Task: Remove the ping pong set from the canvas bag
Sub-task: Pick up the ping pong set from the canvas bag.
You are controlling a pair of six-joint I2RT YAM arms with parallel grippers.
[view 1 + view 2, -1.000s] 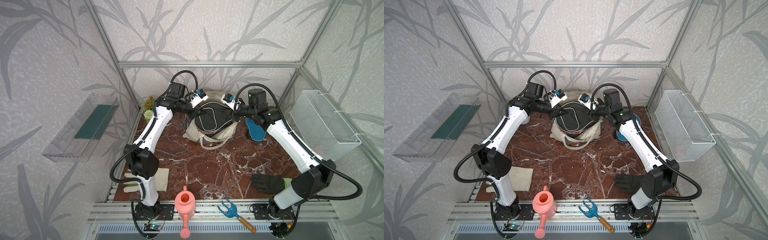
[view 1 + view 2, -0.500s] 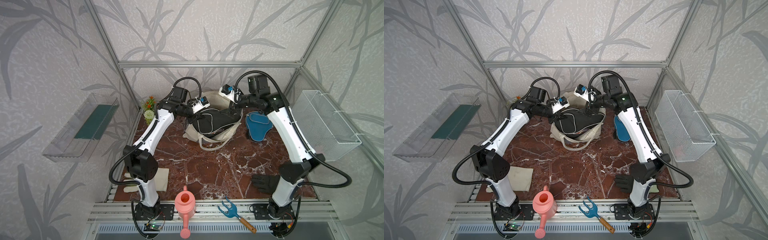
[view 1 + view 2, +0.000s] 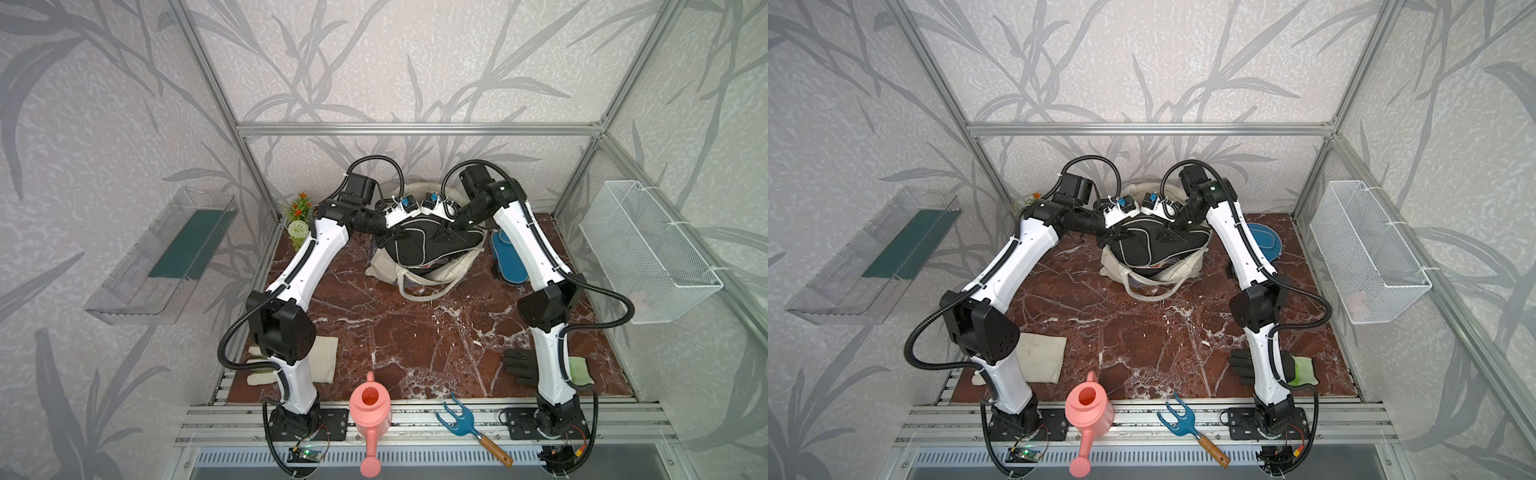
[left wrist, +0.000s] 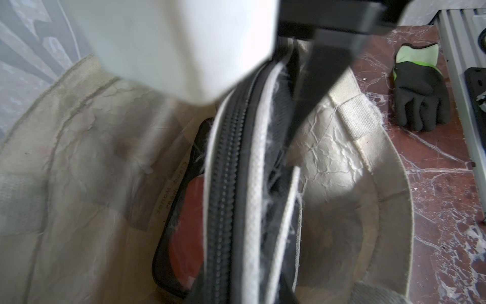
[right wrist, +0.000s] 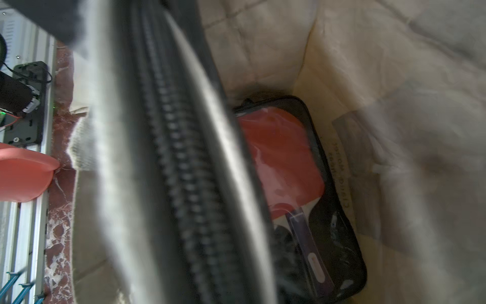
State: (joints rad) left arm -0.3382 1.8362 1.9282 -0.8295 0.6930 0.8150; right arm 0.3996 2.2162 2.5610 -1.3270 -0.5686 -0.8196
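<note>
Out: blue case, beside bag. Half out: black case, above bag, left gripper and right gripper each clamped on it. Inside bag, to do: box.

Both top views looked steeply down from high above the front edge of the table toward its back edge, sharing the whole tabletop. Each wrist camera hung very close over the canvas bag, sighting along the zip of the black case. Both caught the red-fronted box inside.
</note>
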